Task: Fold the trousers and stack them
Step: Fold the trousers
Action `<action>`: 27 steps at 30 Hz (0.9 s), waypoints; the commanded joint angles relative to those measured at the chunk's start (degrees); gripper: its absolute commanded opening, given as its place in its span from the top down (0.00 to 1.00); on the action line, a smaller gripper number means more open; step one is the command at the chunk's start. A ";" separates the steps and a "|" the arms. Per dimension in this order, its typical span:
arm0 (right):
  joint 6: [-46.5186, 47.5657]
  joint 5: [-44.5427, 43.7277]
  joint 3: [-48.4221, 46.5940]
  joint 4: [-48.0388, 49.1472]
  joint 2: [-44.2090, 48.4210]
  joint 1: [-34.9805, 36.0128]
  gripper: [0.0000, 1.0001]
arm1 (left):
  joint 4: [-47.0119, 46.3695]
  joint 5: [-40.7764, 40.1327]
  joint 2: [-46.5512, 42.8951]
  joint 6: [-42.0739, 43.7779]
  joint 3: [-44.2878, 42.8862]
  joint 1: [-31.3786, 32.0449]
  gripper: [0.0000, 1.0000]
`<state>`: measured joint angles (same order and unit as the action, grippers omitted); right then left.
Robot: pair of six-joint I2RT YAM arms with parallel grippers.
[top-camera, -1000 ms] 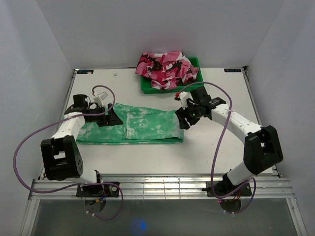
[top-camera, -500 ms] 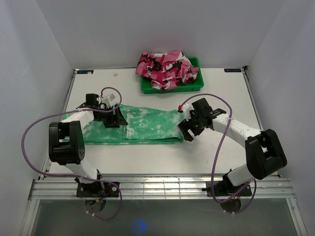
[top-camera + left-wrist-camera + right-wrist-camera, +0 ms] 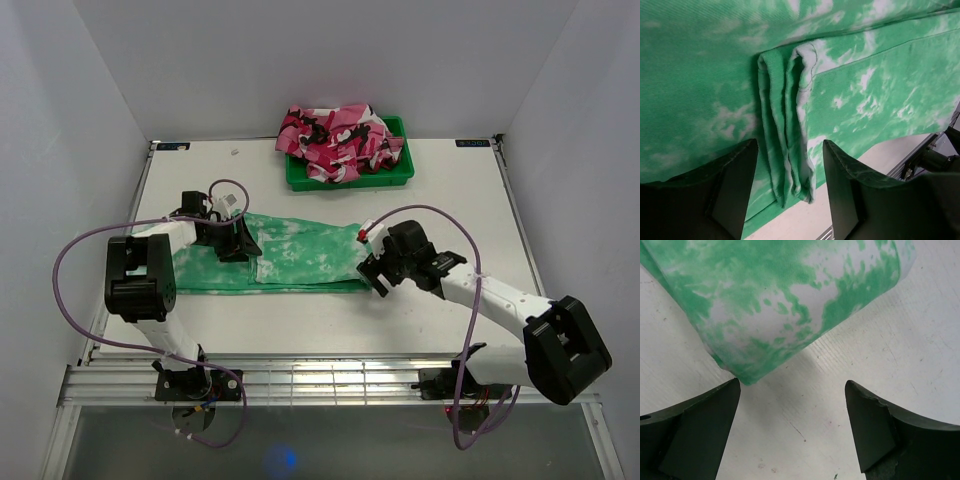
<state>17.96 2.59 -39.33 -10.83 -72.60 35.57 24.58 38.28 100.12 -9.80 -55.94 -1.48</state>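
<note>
From overhead, the trousers (image 3: 300, 262) lie flat as a long green band across the middle of the table (image 3: 450, 200), just left of centre. Their left end is partly covered by my left arm, so I cannot trace that edge.

The left gripper (image 3: 238, 243) sits over the band's upper edge, its jaws visible but small in this view. The wrist camera settles it: the two dark fingers (image 3: 735, 185) stand apart on either side of a bunched ridge of cloth in mid-frame, with a gap showing on each side — open, gripping nothing. Cloth runs off the top, left and right edges there, and the dark hardware at lower right is cut off.

The right gripper (image 3: 372, 272) hovers at the band's right end. Its own view shows only one rounded corner of the trousers, cropped at the top, with bare tabletop between the wide-spread fingers (image 3: 695, 425) — open as well.

At upper centre a green bin (image 3: 398, 175) holds crumpled pink-patterned cloth (image 3: 340, 140), too tangled to identify.
</note>
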 commanded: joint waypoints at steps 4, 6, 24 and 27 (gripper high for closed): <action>4.28 -2.32 3.47 8.80 1.67 3.27 0.10 | -1.29 0.47 0.78 -1.45 -1.27 0.42 0.38; 5.24 -4.33 4.52 12.74 1.06 4.94 0.10 | -1.29 0.57 1.13 -1.62 -1.27 0.51 0.40; 13.24 -28.96 9.71 24.29 -8.00 11.63 0.90 | 2.31 -7.07 7.63 1.36 -5.67 2.71 1.00; 13.42 -28.87 10.76 20.07 -6.68 11.63 0.92 | 2.32 -9.10 9.21 1.80 -6.02 2.71 1.00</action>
<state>30.46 -21.89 -29.63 12.38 -80.49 47.24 26.11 36.16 106.85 -10.44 -61.34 1.26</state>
